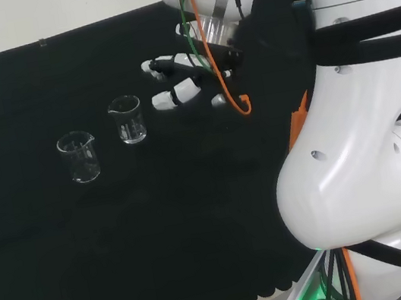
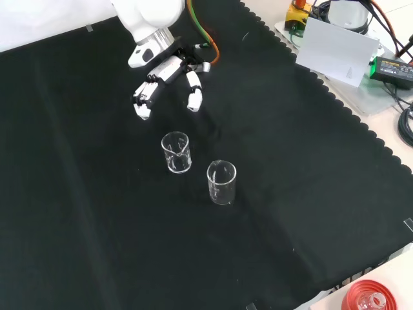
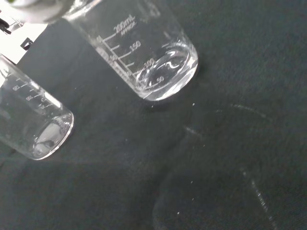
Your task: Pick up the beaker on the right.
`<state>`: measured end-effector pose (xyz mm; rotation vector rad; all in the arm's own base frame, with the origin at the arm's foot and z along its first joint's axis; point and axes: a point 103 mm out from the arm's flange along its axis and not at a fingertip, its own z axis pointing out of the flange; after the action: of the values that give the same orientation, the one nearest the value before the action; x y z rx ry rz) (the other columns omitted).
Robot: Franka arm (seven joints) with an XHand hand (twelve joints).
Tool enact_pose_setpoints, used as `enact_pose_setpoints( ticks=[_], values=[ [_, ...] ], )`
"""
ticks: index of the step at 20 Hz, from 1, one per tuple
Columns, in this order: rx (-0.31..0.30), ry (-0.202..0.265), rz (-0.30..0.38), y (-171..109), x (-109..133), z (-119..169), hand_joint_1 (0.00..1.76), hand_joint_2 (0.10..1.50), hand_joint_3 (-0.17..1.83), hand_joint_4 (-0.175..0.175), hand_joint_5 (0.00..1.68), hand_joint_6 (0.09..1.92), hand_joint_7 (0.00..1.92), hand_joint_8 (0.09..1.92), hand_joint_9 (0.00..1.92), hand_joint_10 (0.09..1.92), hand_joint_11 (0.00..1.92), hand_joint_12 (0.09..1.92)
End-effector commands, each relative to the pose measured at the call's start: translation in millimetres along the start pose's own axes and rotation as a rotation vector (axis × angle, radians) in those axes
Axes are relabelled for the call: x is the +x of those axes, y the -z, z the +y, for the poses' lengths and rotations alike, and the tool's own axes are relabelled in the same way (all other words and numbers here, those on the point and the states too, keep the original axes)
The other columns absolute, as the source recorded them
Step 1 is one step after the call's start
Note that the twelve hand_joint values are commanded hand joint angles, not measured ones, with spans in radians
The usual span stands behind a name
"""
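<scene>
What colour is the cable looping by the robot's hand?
Orange cable, clearest in the head view.

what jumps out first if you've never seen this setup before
First, two clear glass beakers standing upright and apart on the black cloth: in the head view, the right beaker is nearer the arm and the left beaker is farther off. Next, the black and white hand, just right of them there, with its fingers relaxed and holding nothing. The arm's white links loom large at that view's right.
</scene>
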<state>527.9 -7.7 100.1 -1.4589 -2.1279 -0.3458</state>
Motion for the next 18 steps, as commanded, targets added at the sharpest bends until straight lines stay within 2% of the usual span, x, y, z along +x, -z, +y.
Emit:
enact_pose_setpoints(
  ticks=[1, 6, 18],
  values=[
    [-0.02, -0.002, 0.051, -18.6, -1.9, 2.6, 0.76, 0.54, 0.56, -0.059, 0.18, 0.09, 0.12, 0.63, 0.27, 0.66, 0.0, 1.05],
    [-0.022, -0.01, 0.106, -30.2, -4.1, 9.9, 0.8, 0.52, 0.59, -0.074, 0.19, 0.09, 0.15, 0.65, 0.3, 0.67, 0.0, 1.09],
    [-0.015, 0.013, 0.164, -40.8, -7.4, 30.6, 0.82, 0.5, 0.64, -0.08, 0.19, 0.09, 0.19, 0.68, 0.34, 0.67, 0.0, 1.12]
  ],
)
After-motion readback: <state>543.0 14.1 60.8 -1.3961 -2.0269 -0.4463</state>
